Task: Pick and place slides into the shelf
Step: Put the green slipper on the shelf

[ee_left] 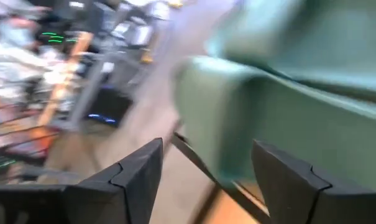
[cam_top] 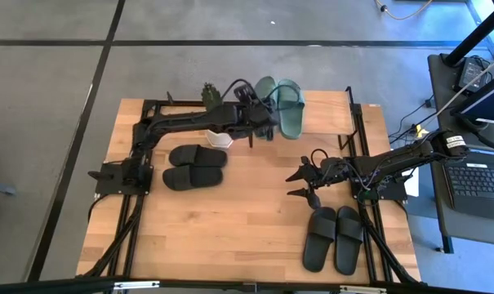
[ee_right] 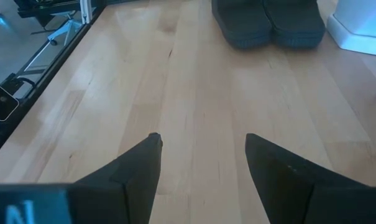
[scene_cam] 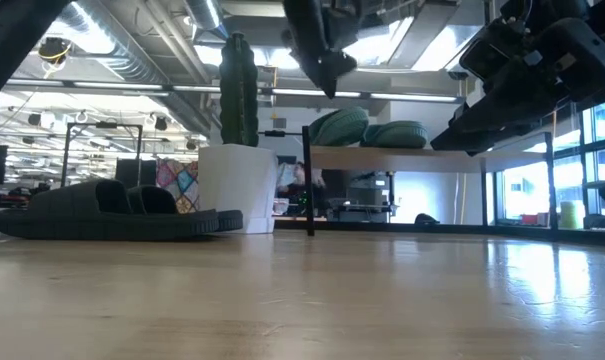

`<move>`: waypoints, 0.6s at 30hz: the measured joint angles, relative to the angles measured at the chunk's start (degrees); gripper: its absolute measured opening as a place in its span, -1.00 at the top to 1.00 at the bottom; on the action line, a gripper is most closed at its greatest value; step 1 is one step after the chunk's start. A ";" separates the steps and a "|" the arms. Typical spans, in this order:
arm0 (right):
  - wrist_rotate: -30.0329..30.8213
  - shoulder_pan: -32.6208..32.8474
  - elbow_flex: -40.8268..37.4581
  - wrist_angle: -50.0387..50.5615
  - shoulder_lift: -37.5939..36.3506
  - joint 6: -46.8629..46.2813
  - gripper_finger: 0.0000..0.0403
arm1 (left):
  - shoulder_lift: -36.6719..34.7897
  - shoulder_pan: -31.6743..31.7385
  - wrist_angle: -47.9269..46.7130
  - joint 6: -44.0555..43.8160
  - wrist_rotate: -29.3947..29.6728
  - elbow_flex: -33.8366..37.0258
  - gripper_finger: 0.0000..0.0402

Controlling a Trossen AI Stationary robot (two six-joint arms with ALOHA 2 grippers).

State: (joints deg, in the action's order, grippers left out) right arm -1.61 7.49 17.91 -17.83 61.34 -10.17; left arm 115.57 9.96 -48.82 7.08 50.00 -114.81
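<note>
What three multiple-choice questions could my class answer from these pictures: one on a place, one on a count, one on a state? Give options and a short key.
1. Where is the green pair of slides?
A. on top of the shelf
B. on the floor
C. at the table's near edge

2. How many black slides lie on the table?
A. two
B. four
C. six

3. How are the fingers of the right gripper?
A. shut on a slide
B. open and empty
C. shut on a plant pot

Key:
1. A: the high view and the low view both show the green pair resting on the shelf's top board.
2. B: one black pair lies near the left arm, another black pair near the right arm.
3. B: the right wrist view shows spread fingers over bare wood.
</note>
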 joint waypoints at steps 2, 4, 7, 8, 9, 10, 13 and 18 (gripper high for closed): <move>-0.10 -0.02 0.02 0.02 -0.02 -0.02 -0.15 | -1.12 -1.18 -1.27 -2.53 -5.01 0.01 -0.17; -0.27 0.10 0.02 0.03 0.00 0.97 -0.15 | -2.49 -2.32 -4.21 -4.61 -9.63 0.07 -0.17; -1.23 0.32 0.02 -0.10 0.00 1.69 -0.15 | -4.13 -4.56 -6.00 -6.71 -10.98 0.05 -0.17; -1.38 0.41 0.02 -0.50 0.00 1.61 -0.15 | -4.54 -5.67 -6.06 -6.96 -10.49 0.05 -0.17; -1.50 0.46 0.02 -0.70 0.00 1.42 -0.15 | -4.96 -6.81 -5.88 -7.04 -10.00 0.05 -0.17; -1.52 0.46 0.02 -0.74 0.00 1.46 -0.15 | -5.41 -8.08 -6.13 -7.33 -9.44 0.07 -0.17; -1.53 0.84 0.02 -0.72 0.00 1.68 -0.15 | -7.38 -11.83 -5.91 -8.11 -7.85 0.34 -0.17; -1.50 0.85 0.02 -1.12 0.00 2.96 -0.15 | -16.39 -17.22 -2.46 -10.89 -8.60 9.80 -0.17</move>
State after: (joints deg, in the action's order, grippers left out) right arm -3.11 8.34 17.93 -18.95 61.34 -7.21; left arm 99.18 -7.27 -51.28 -3.81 41.41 -105.02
